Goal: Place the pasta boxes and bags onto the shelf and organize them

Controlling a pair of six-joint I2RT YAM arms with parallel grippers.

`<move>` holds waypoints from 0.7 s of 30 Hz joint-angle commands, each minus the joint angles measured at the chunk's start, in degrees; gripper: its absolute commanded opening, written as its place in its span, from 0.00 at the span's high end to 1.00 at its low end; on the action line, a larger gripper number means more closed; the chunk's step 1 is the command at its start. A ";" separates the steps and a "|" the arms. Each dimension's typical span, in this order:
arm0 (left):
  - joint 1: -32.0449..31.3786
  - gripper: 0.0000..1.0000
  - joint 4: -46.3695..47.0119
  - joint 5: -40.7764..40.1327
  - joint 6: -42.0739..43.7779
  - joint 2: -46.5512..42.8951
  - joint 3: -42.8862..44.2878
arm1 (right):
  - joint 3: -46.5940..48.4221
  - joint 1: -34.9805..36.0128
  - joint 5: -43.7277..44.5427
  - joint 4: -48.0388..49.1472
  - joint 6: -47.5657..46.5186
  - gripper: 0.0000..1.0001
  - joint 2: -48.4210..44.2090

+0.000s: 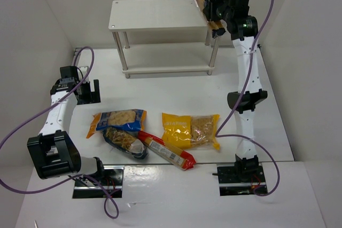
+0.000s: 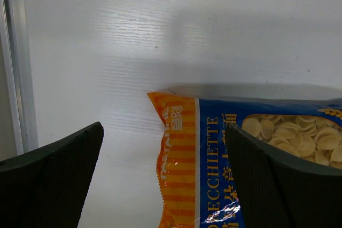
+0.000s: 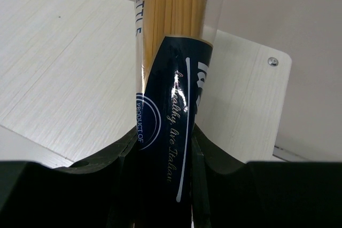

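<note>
My right gripper (image 1: 209, 10) is shut on the long orange-tan spaghetti pack (image 1: 202, 1) at its dark label (image 3: 168, 126), holding it above the right end of the white shelf's top board (image 1: 155, 14). In the right wrist view the board (image 3: 64, 62) lies under the pack. My left gripper (image 1: 92, 91) is open and empty, above the table left of the bags; its fingers (image 2: 51, 180) frame the blue-orange bag's end (image 2: 203, 153). On the table lie the blue-orange bag (image 1: 117, 119), the clear dark-blue bag (image 1: 127, 142), the red-yellow pack (image 1: 166, 150) and the yellow windowed bag (image 1: 189, 130).
White walls enclose the table on the left, back and right. The shelf's lower board (image 1: 168, 52) stands between silvery posts (image 1: 126, 57). Purple cables (image 1: 32, 118) trail from both arms. The arm bases (image 1: 240, 177) sit at the near edge.
</note>
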 commanded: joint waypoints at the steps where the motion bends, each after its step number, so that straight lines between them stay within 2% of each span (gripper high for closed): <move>1: 0.29 0.00 0.70 1.01 0.87 0.33 -0.54 | 3.40 1.14 2.92 11.85 -1.67 0.85 0.09; 2: 0.29 0.00 0.70 1.01 0.87 0.33 -0.54 | 3.40 1.75 2.93 11.85 -2.37 0.81 0.09; 3: 0.29 0.00 0.70 1.01 0.87 0.33 -0.54 | 3.40 2.28 4.23 12.37 -2.38 0.69 0.70; 5: 0.29 0.00 0.70 1.01 0.87 0.33 -0.54 | 3.40 2.98 5.20 12.38 -3.52 0.60 0.71; 6: 0.29 0.00 0.70 1.01 0.87 0.33 -0.54 | 3.40 2.99 6.00 12.99 -3.52 0.51 1.32; 10: 0.29 0.00 0.70 1.01 0.87 0.33 -0.54 | 3.40 3.52 7.23 13.61 -4.14 0.32 1.85; 12: 0.29 0.00 0.70 1.01 0.87 0.33 -0.54 | 3.40 3.52 7.93 14.13 -4.67 0.25 2.38; 21: 0.29 0.00 0.70 1.01 0.87 -0.20 -0.54 | 3.40 3.52 7.77 11.33 -3.79 0.12 0.63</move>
